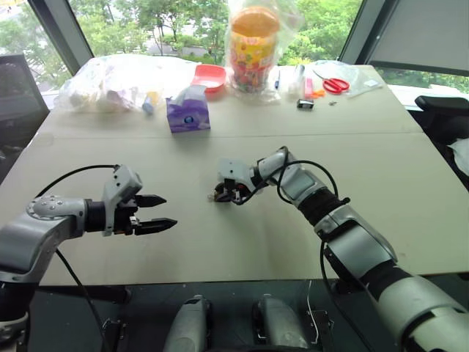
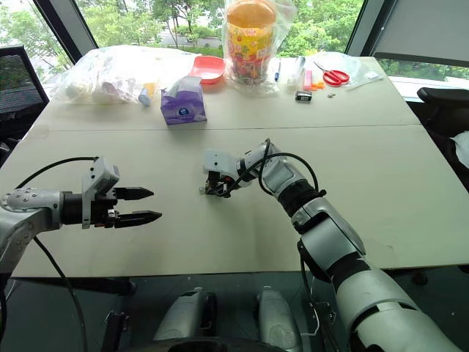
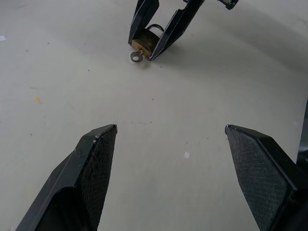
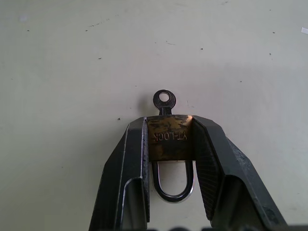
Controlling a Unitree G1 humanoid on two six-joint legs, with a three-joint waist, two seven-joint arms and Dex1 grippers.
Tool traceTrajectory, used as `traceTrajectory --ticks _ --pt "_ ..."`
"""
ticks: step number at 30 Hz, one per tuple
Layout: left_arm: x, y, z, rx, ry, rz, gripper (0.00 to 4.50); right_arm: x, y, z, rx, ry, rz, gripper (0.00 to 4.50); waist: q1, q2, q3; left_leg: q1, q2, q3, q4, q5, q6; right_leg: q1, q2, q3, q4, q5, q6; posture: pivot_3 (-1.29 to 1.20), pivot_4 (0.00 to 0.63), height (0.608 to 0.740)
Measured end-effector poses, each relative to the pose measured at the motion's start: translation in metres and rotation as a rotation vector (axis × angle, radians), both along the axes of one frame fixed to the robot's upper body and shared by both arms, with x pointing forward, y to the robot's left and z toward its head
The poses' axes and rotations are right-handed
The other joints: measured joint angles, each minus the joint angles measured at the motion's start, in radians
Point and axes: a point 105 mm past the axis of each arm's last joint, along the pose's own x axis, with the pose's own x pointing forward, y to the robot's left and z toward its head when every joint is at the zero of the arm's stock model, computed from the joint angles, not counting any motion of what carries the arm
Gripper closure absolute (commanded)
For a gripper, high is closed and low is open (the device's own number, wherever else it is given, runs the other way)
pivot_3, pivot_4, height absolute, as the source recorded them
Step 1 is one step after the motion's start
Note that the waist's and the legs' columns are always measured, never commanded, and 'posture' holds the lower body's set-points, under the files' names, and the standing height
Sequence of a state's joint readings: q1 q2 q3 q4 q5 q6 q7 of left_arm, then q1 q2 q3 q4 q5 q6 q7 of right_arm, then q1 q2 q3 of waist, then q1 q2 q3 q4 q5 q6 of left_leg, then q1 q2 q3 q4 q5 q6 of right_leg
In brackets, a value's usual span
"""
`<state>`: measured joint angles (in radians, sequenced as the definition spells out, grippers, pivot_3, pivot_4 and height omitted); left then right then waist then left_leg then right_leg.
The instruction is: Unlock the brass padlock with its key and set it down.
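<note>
The brass padlock (image 4: 169,139) is a small gold block with a silver shackle, clamped between the two black fingers of my right gripper (image 4: 169,129). Its shackle points back toward the wrist. The key (image 4: 164,100) sticks out of the body's far end, its round bow free past the fingertips. In the head views the right gripper (image 1: 222,195) rests low at the middle of the beige table (image 1: 381,176). My left gripper (image 1: 163,213) hovers open to the left, pointing at the padlock (image 3: 144,42) and key (image 3: 136,56), a short gap away with nothing between its fingers.
Along the table's far edge lie clear plastic bags (image 1: 117,81), a purple tissue box (image 1: 187,111), a red bowl (image 1: 209,75), a wrapped snack jar (image 1: 253,48) and red scissors (image 1: 335,84). A seam (image 1: 220,136) crosses the tabletop.
</note>
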<state>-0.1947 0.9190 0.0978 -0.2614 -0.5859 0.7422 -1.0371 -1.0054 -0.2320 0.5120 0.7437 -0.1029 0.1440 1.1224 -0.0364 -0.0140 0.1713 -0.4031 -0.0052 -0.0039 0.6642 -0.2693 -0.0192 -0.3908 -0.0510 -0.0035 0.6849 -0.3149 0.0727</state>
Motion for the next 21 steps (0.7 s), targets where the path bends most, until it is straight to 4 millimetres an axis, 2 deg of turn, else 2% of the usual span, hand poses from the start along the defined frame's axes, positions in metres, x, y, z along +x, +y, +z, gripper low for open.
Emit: traceTrajectory --ticks 3,6,7,10,13,19,21 --pt "0.012 -0.011 0.011 -0.085 -0.025 -0.004 0.73 0.007 -0.007 0.006 -0.017 -0.122 -0.015 3.79 0.009 0.000 0.000 -0.001 0.000 0.000 0.000 0.001 -0.001 -0.001 0.000 0.000 0.000 0.000 -0.001 0.00 0.150 0.740" --pt "0.024 -0.014 0.020 -0.203 -0.005 0.011 0.73 0.016 -0.035 0.023 -0.027 -0.317 -0.026 3.79 0.020 0.000 0.000 -0.006 -0.001 0.000 0.001 0.001 -0.001 -0.007 0.000 0.000 0.000 0.001 0.000 0.00 0.150 0.740" --pt "0.029 -0.013 0.023 -0.242 0.011 0.025 0.73 0.016 -0.040 0.033 -0.006 -0.378 -0.021 3.79 0.020 0.000 0.001 -0.007 -0.001 0.000 0.001 0.001 -0.001 -0.008 0.000 0.000 0.000 0.001 0.000 0.00 0.150 0.740" --pt "0.041 -0.017 0.035 -0.339 0.032 0.012 0.02 0.009 -0.041 0.070 0.085 -0.565 0.012 3.79 0.014 0.000 0.001 -0.008 0.000 0.000 0.000 0.001 -0.001 -0.009 0.002 0.000 0.000 0.000 0.000 0.00 0.150 0.740" --pt "0.053 -0.028 0.050 -0.428 0.029 -0.035 0.02 -0.003 -0.040 0.098 0.149 -0.690 0.039 3.79 0.017 0.000 0.001 -0.008 0.001 0.000 0.000 0.001 -0.001 -0.008 0.003 0.000 0.000 0.000 0.000 0.00 0.150 0.740" --pt "0.086 -0.045 0.055 -0.537 0.022 -0.031 0.02 -0.022 -0.034 0.107 0.214 -0.728 0.036 3.79 0.020 -0.001 0.001 -0.008 0.001 0.000 0.003 0.001 -0.001 -0.006 0.003 0.000 0.000 0.001 0.000 0.00 0.150 0.740" --pt "0.091 -0.049 0.054 -0.534 0.017 -0.042 0.53 -0.021 -0.036 0.109 0.224 -0.735 0.010 3.79 0.021 -0.001 0.001 -0.007 0.001 0.000 0.002 0.001 -0.001 -0.006 0.004 0.000 0.000 0.001 0.000 0.00 0.150 0.740"
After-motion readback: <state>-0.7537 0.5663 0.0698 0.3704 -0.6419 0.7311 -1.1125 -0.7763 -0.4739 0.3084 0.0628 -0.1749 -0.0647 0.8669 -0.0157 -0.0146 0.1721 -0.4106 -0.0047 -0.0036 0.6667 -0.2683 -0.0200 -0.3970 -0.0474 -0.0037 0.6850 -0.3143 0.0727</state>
